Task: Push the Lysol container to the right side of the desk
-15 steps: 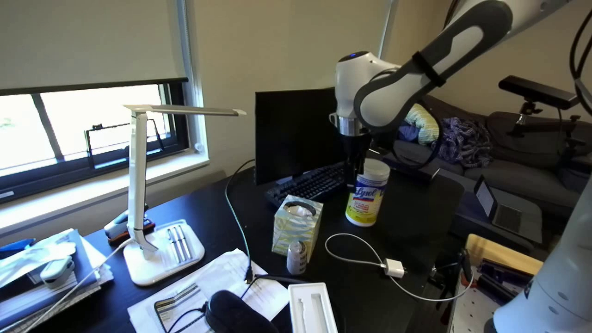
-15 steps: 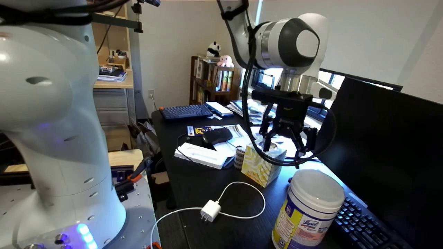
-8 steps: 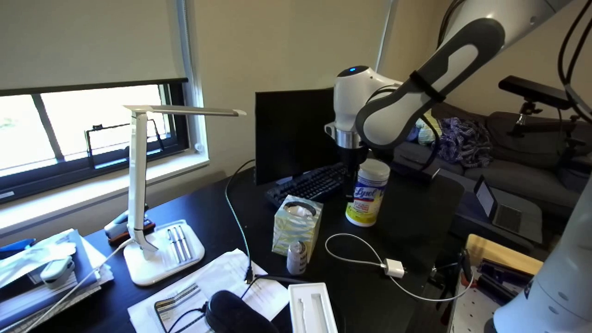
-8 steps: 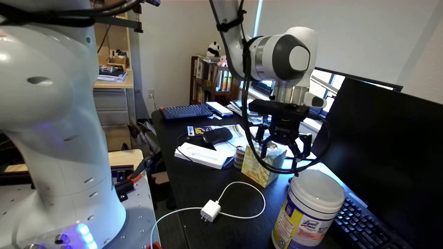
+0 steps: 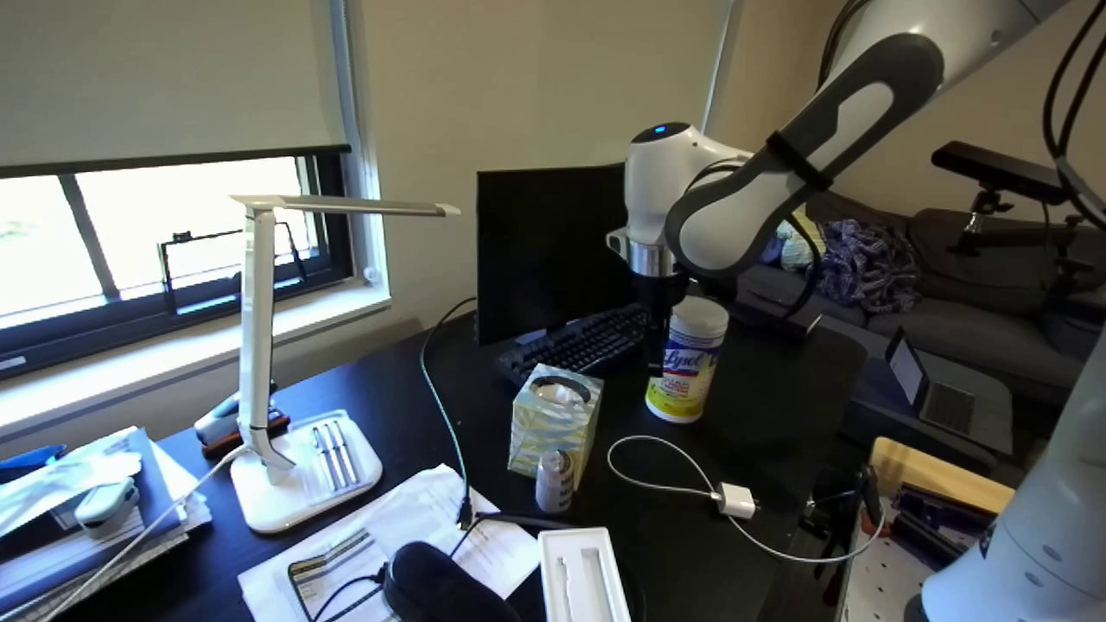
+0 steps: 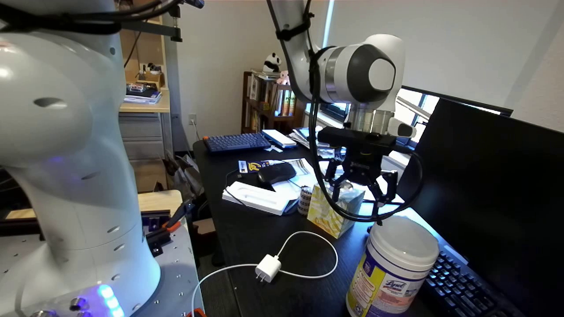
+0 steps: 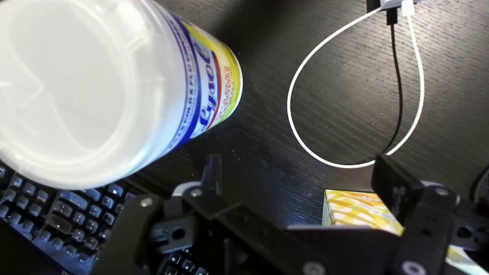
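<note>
The Lysol container [image 5: 691,363] stands upright on the dark desk [image 5: 760,406], in front of the monitor. It also shows in an exterior view [image 6: 392,268], and its white lid and label fill the upper left of the wrist view [image 7: 202,88]. My gripper [image 6: 357,204] is open and empty, pointing down, at lid to label height between the container and the tissue box. In the wrist view my fingers [image 7: 300,170] are wide apart, and a strip of desk shows between the nearer finger and the container. In an exterior view the fingers [image 5: 658,350] overlap the container's edge; I cannot tell whether they touch.
A patterned tissue box [image 5: 553,423] stands beside the gripper, with a small bottle [image 5: 554,484] by it. A black keyboard [image 5: 587,341] and monitor [image 5: 553,250] are behind. A white charger with cable [image 6: 269,267] lies in front. The desk's edge [image 6: 227,264] faces the robot base.
My gripper moved down beside the container between one second and half a second ago. It has hardly moved since. The container has not moved.
</note>
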Motion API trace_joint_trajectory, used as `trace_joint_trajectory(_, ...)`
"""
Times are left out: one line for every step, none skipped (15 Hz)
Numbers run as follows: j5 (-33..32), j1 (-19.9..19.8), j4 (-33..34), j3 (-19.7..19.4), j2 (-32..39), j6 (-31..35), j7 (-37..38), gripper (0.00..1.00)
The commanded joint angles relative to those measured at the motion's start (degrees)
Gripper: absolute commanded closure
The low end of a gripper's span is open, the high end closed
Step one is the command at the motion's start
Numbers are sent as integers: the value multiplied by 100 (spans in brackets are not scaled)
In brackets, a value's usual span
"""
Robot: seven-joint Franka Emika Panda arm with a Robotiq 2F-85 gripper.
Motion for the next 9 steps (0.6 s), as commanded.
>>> trace_joint_trajectory(7,-13,8,16,-3,-16,-6,0)
trace_joint_trajectory(-82,34,47,23,-8,-39,559,0)
trace_joint_trajectory(38,71,7,48,-5,147,1039,0)
trace_joint_trajectory(311,95,8,91,2,98,1201,0)
trace_joint_trajectory(356,129,-63,115,-51,72,1558,0)
trace_joint_trajectory(438,185,-143,157,-104,-15,1905,0)
trace_joint_trajectory(531,240,-253,201,-140,26,2258,0)
trace_joint_trajectory(620,289,-336,228,-156,34,2590,0)
trace_joint_trajectory(757,328,-467,255,-193,51,2865,0)
